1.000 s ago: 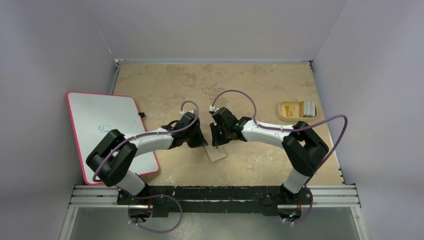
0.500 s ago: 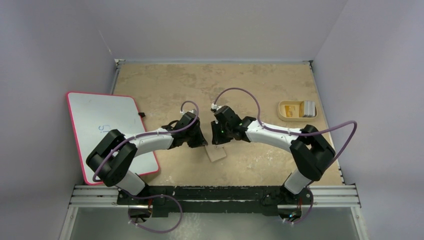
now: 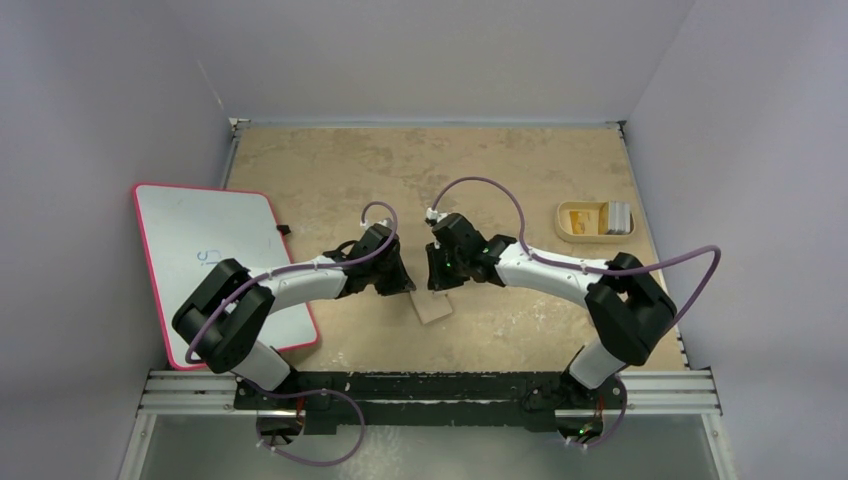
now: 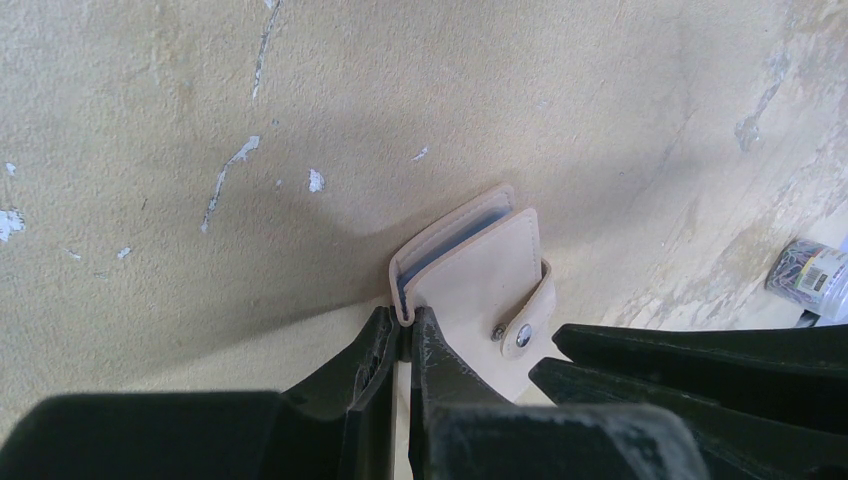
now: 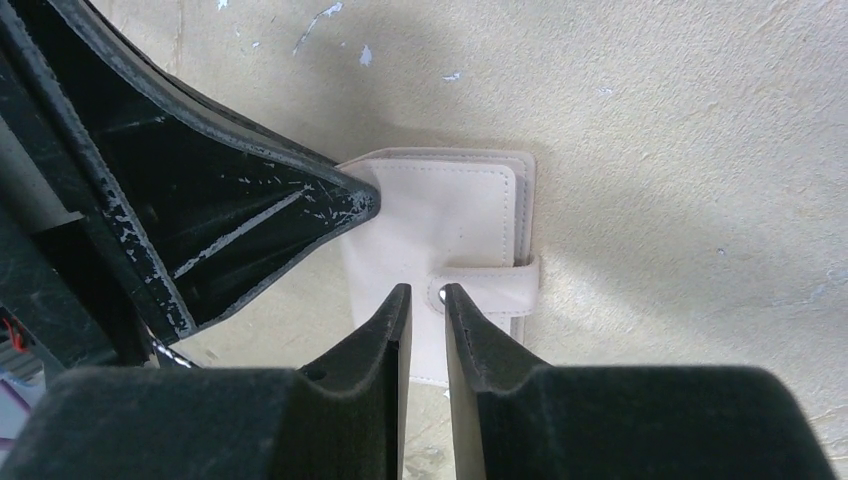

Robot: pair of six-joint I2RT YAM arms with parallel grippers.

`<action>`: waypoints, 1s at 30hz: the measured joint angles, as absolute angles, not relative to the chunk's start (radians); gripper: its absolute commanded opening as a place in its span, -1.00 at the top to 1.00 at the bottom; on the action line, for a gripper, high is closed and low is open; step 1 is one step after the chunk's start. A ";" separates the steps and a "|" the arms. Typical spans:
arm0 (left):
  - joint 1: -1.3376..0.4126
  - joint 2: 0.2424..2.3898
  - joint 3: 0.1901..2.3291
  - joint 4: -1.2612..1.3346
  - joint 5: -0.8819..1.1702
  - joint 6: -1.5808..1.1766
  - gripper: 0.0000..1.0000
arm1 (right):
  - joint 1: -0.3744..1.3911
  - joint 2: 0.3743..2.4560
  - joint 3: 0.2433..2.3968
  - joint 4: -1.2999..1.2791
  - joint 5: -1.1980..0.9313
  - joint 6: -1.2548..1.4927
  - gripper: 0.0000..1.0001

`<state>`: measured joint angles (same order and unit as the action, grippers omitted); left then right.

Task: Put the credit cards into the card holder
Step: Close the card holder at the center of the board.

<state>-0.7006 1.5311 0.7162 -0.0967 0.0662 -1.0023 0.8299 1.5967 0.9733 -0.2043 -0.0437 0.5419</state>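
Right now my left fingers are shut tight on one corner of the card holder. It lies closed on the desk, in the middle, between my two arms. I hold that corner so the card holder does not slide when something tugs at it. My right fingers are just above the strap, close to the round snap. They are only a little way apart. I think they are there because the snap must pop off before the card holder can fold open. No card can go in while it is closed. The credit cards lie in a small tray far off to my right, well apart from the card holder. I think they come next, once the slots inside show.
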 measured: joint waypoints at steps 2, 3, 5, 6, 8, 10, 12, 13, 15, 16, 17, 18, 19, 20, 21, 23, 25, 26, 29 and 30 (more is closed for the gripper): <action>-0.701 1.531 0.716 -0.097 0.066 -1.002 1.00 | 0.828 1.598 0.974 -0.204 -0.044 0.542 0.60; -0.701 1.531 0.716 -0.097 0.066 -1.002 1.00 | 0.828 1.599 0.974 -0.204 -0.044 0.542 0.60; -0.701 1.531 0.716 -0.097 0.066 -1.002 1.00 | 0.826 1.602 0.972 -0.202 -0.045 0.542 0.61; -0.701 1.531 0.716 -0.097 0.066 -1.002 1.00 | 0.825 1.604 0.968 -0.196 -0.046 0.542 0.61; -0.701 1.531 0.716 -0.097 0.066 -1.002 1.00 | 0.824 1.609 0.956 -0.194 -0.047 0.541 0.61; -0.701 1.531 0.717 -0.097 0.066 -1.003 1.00 | 0.824 1.623 0.950 -0.194 -0.049 0.540 0.61; -0.701 1.531 0.717 -0.097 0.066 -1.002 1.00 | 0.824 1.636 0.946 -0.194 -0.056 0.538 0.61; -0.701 1.531 0.717 -0.098 0.066 -1.002 1.00 | 0.824 1.637 0.946 -0.193 -0.059 0.538 0.61; -0.701 1.531 0.717 -0.099 0.066 -1.002 1.00 | 0.824 1.637 0.946 -0.189 -0.064 0.532 0.62; -0.701 1.531 0.718 -0.099 0.065 -1.002 1.00 | 0.824 1.638 0.946 -0.189 -0.065 0.530 0.62; -0.701 1.531 0.718 -0.099 0.065 -1.003 1.00 | 0.824 1.639 0.946 -0.187 -0.066 0.528 0.63; -0.701 1.531 0.718 -0.099 0.065 -1.002 1.00 | 0.824 1.642 0.946 -0.184 -0.067 0.526 0.63; -0.701 1.531 0.718 -0.100 0.063 -1.003 1.00 | 0.824 1.643 0.946 -0.181 -0.068 0.523 0.63; -0.701 1.531 0.718 -0.101 0.062 -1.002 1.00 | 0.824 1.645 0.946 -0.179 -0.070 0.522 0.64; -0.701 1.531 0.718 -0.101 0.061 -1.002 1.00 | 0.824 1.645 0.946 -0.179 -0.070 0.520 0.65; -0.701 1.531 0.718 -0.101 0.060 -1.002 1.00 | 0.824 1.645 0.946 -0.179 -0.071 0.519 0.66; -0.701 1.531 0.718 -0.101 0.059 -1.002 1.00 | 0.824 1.645 0.946 -0.178 -0.070 0.518 0.68; -0.701 1.531 0.718 -0.101 0.059 -1.002 1.00 | 0.824 1.645 0.946 -0.178 -0.070 0.518 0.68; -0.701 1.531 0.719 -0.102 0.059 -1.002 1.00 | 0.826 1.645 0.946 -0.178 -0.070 0.518 0.70; -0.701 1.531 0.719 -0.102 0.059 -1.002 1.00 | 0.829 1.645 0.946 -0.178 -0.070 0.518 0.70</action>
